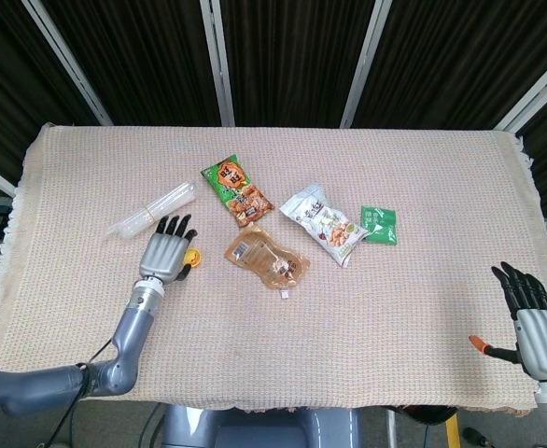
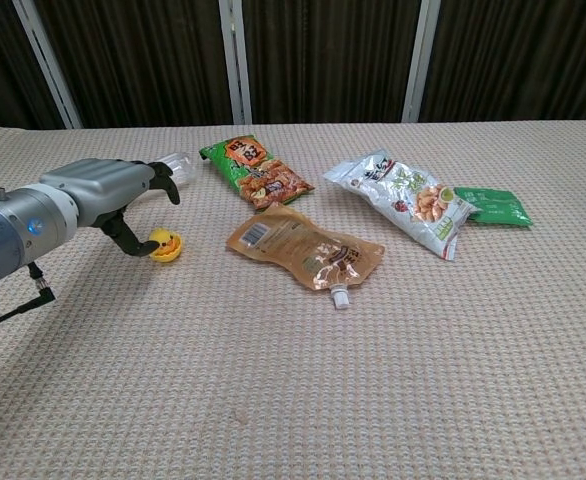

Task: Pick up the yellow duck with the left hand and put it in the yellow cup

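Note:
The small yellow duck (image 2: 163, 244) lies tipped in a small yellow cup, just right of my left hand (image 2: 101, 196). In the head view the duck (image 1: 192, 257) peeks out beside the left hand (image 1: 165, 250). The hand's fingers are raised and spread above the duck, and the thumb hangs close to its left side, so nothing is gripped. My right hand (image 1: 531, 319) hovers over the table's front right corner with fingers stretched out and empty. The yellow cup stands on the cloth.
A long clear plastic bundle (image 1: 151, 211) lies on its side behind the left hand. Snack packets sit mid-table: a green one (image 1: 233, 189), a brown pouch (image 1: 265, 259), a white bag (image 1: 323, 224) and a small green packet (image 1: 379, 225).

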You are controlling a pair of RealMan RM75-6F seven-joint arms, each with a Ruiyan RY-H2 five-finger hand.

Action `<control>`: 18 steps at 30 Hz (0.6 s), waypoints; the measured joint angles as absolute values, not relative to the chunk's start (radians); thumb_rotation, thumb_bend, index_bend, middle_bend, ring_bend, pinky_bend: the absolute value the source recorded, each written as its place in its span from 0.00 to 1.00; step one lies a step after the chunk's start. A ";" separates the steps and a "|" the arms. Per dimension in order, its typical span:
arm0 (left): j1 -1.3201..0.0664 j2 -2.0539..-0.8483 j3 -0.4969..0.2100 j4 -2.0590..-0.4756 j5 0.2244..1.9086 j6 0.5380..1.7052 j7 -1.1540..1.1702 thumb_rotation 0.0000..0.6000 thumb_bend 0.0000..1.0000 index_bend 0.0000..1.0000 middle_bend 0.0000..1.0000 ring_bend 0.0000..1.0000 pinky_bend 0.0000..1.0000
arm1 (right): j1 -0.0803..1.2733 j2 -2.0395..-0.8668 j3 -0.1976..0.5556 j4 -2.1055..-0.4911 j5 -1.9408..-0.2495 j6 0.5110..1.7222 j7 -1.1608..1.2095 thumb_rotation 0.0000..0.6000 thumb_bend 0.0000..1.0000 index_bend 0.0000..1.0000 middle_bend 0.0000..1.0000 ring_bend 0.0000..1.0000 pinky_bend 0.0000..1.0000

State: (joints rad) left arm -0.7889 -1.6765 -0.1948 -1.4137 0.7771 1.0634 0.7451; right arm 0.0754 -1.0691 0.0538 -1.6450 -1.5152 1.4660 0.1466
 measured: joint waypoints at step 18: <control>-0.403 -1.235 0.115 -1.788 1.299 1.435 0.446 1.00 0.00 0.00 0.00 0.00 0.00 | 0.081 -1.076 0.052 -1.649 -1.496 1.444 0.083 1.00 0.01 0.03 0.00 0.00 0.00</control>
State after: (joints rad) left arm -0.4027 -1.2345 0.1150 -1.7875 1.2986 1.4345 0.4456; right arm 0.0806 -1.0755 0.0523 -1.6492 -1.4956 1.4439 0.0825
